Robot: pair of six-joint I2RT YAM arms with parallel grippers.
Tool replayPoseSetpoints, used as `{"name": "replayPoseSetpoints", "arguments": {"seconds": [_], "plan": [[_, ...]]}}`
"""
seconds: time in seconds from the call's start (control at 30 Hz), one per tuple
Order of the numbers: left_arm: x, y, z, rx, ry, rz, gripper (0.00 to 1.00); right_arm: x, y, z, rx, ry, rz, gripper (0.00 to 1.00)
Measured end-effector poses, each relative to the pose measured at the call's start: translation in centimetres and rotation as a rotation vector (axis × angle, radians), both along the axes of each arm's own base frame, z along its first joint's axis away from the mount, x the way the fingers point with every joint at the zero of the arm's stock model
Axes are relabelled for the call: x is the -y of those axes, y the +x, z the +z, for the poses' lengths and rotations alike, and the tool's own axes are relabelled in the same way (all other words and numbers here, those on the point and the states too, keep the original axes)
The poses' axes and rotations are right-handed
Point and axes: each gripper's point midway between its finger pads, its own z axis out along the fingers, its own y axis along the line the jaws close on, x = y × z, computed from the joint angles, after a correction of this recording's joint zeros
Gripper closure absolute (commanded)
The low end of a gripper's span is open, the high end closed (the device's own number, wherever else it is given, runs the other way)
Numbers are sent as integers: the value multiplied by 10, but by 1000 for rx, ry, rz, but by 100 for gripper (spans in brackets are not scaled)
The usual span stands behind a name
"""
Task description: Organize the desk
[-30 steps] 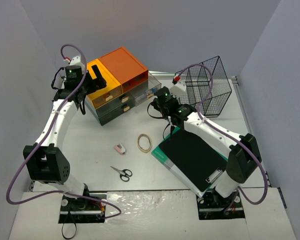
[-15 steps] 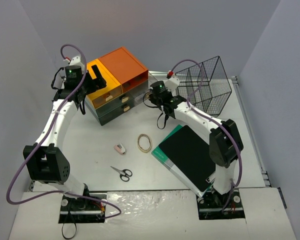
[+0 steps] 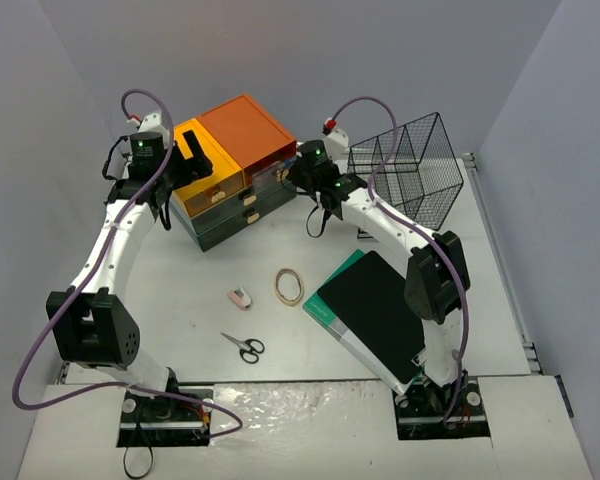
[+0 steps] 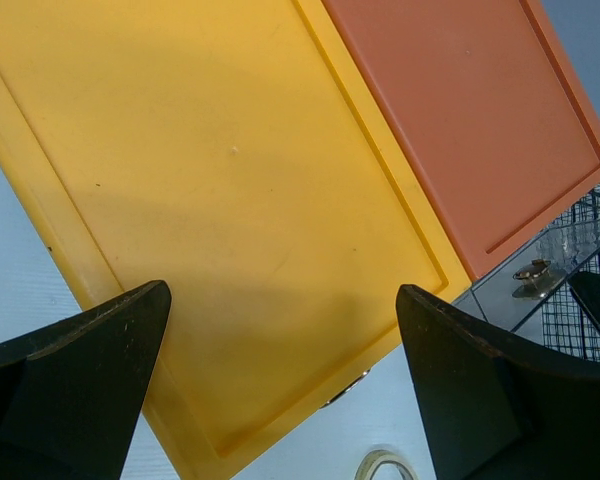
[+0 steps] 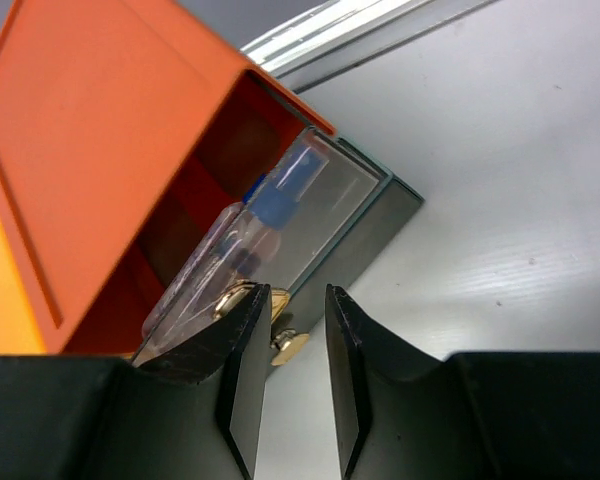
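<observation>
The white bench (image 3: 210,290) carries six things. A drawer chest (image 3: 242,135) with a yellow and orange top and dark green body stands toward the far left corner, set at an angle to the edges. A black wire basket (image 3: 420,170) stands at the far right corner, well apart from the chest. A black-covered folder (image 3: 375,310) with a teal edge lies flat and skewed near the right near corner. Just left of it, mid-bench, lies a tan rubber band (image 3: 289,286), and beside that a small pink and white object (image 3: 240,296). Black-handled scissors (image 3: 244,346) lie closer to the near edge.
</observation>
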Motion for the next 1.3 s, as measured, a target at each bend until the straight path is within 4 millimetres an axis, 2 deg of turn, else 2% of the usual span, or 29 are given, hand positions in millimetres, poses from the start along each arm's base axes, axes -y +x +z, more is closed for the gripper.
{"name": "replayPoseSetpoints", "arguments": {"seconds": [0.27,0.43,0.67,0.77,0.9,1.17,1.3], "plan": [[-1,0,0,15,3,-1,3,-25,19,5,29,37,72,73],[-1,0,0,16,4,-2,3,-33,26,-12,9,37,105,72],[-1,1,-1,18,4,-2,3,-31,21,-30,-27,24,112,68],[-1,1,-1,19,5,-2,3,-24,10,-43,-69,21,107,67],[-1,1,-1,19,5,-2,3,-21,-22,-52,-158,76,146,67],[-1,1,-1,21,5,-2,3,-68,-61,-36,-174,394,341,66],[-1,2,-1,26,7,1,3,-92,-76,-43,-210,539,418,65]]}}
